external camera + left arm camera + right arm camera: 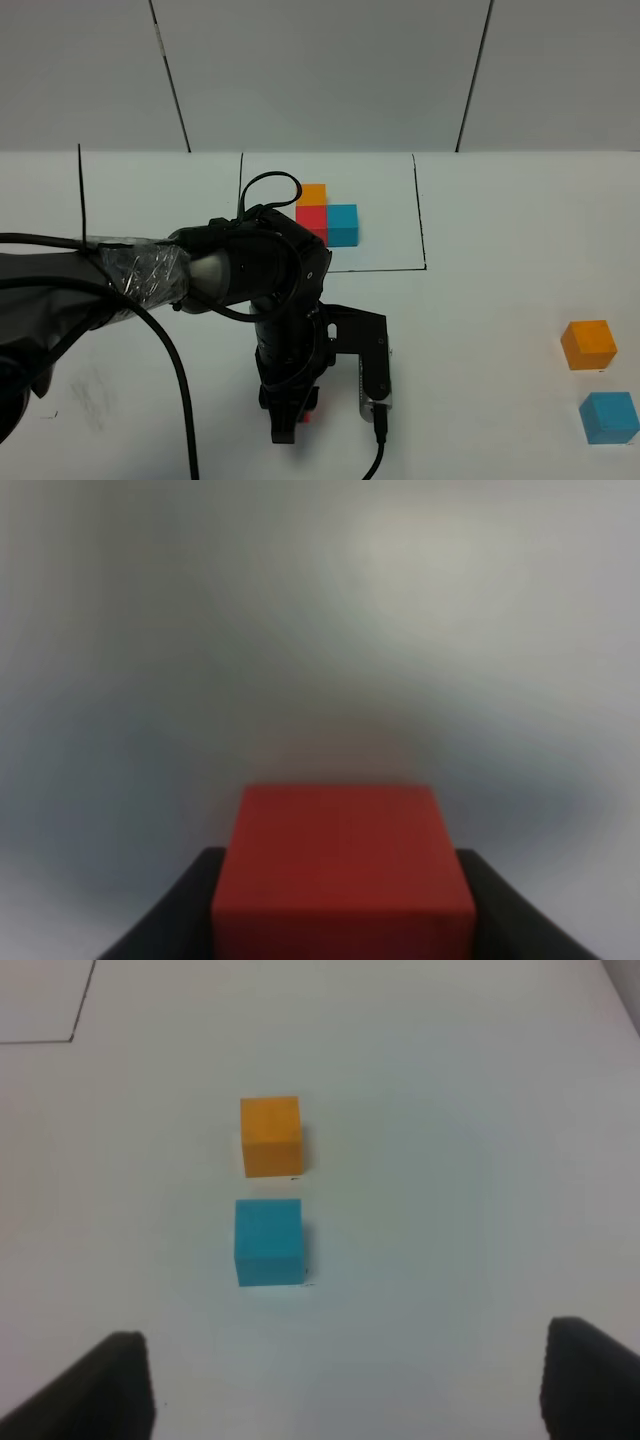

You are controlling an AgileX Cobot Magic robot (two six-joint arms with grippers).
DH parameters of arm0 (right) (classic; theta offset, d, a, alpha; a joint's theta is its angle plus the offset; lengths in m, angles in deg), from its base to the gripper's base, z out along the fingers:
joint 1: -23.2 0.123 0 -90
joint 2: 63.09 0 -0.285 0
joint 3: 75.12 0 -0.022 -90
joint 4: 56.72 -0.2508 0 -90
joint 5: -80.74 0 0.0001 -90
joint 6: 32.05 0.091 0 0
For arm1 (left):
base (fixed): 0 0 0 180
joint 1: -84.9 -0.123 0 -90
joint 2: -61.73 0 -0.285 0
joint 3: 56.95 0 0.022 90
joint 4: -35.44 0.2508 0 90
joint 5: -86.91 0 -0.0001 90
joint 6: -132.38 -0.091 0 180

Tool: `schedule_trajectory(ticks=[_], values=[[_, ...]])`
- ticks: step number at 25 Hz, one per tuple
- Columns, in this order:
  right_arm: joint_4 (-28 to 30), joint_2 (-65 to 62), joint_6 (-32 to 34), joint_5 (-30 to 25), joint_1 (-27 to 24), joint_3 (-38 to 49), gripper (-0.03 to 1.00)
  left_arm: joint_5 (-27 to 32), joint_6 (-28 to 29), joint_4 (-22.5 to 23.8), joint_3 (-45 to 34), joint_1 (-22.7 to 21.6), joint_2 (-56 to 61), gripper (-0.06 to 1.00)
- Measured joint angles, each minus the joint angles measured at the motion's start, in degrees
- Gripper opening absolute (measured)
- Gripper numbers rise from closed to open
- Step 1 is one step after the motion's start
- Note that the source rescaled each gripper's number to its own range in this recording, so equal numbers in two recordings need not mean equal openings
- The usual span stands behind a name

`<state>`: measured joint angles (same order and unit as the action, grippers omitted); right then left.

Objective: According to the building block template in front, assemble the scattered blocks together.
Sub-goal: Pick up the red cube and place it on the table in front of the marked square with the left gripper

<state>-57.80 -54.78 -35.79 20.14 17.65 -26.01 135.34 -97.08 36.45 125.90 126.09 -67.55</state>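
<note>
A plain white bench [470,1120] is filling the view from the right wrist. Two small matte cubes are sitting on it, near each other but not touching, with a narrow strip of bench showing between them. The sky-blue cube [269,1241] is lying nearer the right tool [350,1388], and the orange cube [270,1135] is lying just beyond it, the two lining up in a row running away from the tool. The tool's two dark fingers [112,1390] are standing wide apart, stopping short of the cubes and touching neither. Well beyond the orange cube, a thin black line [84,1000] is turning a corner on the bench.
</note>
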Motion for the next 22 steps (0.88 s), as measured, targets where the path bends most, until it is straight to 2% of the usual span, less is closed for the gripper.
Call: schedule_trajectory(ticks=[20,21,22], values=[[0.00,0.00,0.00,0.00,0.00,0.00,0.67,0.57,2.33,0.03,0.51,0.00,-1.07,0.00],[0.00,0.00,0.00,0.00,0.00,0.00,0.67,0.63,2.48,0.03,0.51,0.00,-1.07,0.02],[0.00,0.00,0.00,0.00,0.00,0.00,0.67,0.69,2.56,-0.13,0.51,0.00,-1.22,0.09]])
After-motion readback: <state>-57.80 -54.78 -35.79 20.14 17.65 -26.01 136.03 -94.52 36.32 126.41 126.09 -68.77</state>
